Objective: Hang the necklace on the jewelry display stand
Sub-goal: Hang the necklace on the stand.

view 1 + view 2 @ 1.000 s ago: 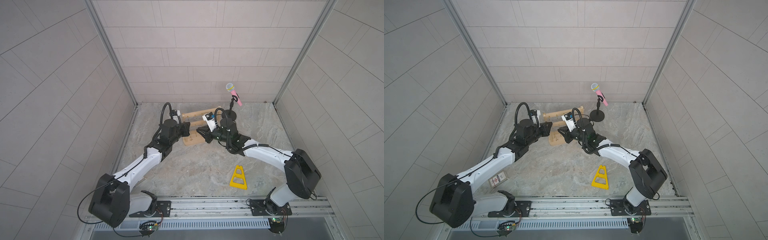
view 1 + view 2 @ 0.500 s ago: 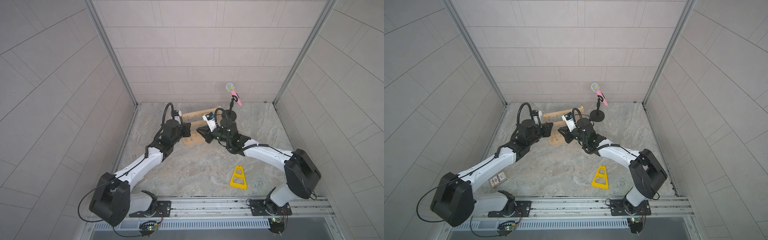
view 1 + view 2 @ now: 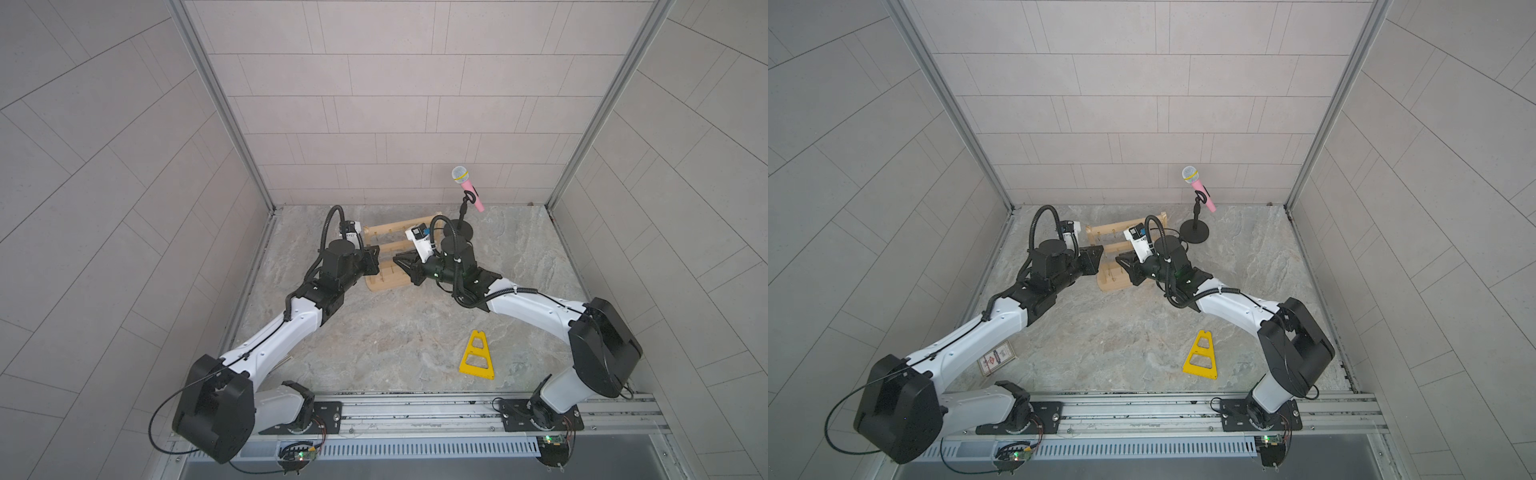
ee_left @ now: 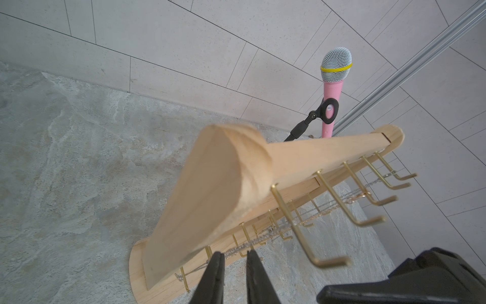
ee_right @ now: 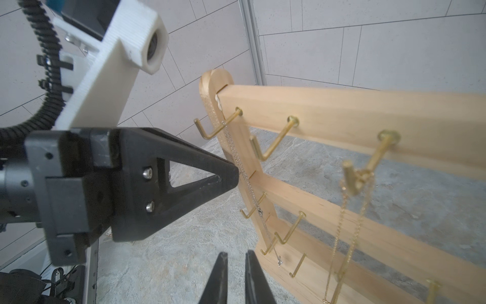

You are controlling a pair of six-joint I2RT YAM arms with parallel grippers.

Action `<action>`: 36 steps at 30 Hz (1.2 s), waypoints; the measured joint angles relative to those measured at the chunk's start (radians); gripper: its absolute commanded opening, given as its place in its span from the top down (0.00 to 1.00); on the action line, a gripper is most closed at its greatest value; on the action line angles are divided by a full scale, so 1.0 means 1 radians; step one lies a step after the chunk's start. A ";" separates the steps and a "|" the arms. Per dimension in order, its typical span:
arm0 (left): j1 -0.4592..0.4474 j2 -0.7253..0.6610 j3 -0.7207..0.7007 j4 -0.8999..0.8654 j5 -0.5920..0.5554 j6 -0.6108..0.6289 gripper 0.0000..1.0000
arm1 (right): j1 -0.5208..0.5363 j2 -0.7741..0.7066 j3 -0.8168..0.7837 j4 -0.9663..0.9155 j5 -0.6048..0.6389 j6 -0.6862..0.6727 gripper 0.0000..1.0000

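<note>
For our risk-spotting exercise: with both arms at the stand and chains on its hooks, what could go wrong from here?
The left jaws are right at the silver chain on the end hook; withdrawing could drag it off.
The right jaws are close to the jewelry display stand; a nudge might tip it or shake the gold necklace loose.

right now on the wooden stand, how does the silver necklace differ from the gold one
The silver necklace is pale and fine; the gold necklace is yellow. The silver necklace hangs from the top bar's end hook, along the post; the gold necklace two hooks further in. The silver necklace shows as one line, the gold necklace as two strands. Both hang on the jewelry display stand.
</note>
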 measured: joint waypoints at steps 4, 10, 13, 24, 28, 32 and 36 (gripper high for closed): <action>0.000 0.009 0.000 0.001 -0.005 0.000 0.80 | 0.000 0.000 0.000 0.002 0.000 0.000 0.84; 0.000 0.031 0.014 0.002 -0.014 0.001 0.80 | -0.002 0.000 -0.005 0.005 0.000 0.000 0.84; 0.000 0.034 0.019 0.003 -0.017 0.001 0.80 | -0.002 0.000 -0.007 0.005 0.000 0.000 0.84; 0.000 0.049 0.032 0.003 -0.026 0.008 0.81 | -0.002 0.000 -0.009 0.006 0.000 0.003 0.84; -0.001 0.049 0.032 0.003 -0.035 0.008 0.81 | -0.002 0.000 -0.009 0.010 0.000 0.004 0.84; -0.004 0.049 0.032 0.002 -0.048 0.010 0.81 | -0.002 0.000 -0.009 0.013 0.000 0.007 0.84; -0.006 0.049 0.032 0.002 -0.058 0.016 0.81 | -0.002 0.001 -0.009 0.013 -0.002 0.011 0.84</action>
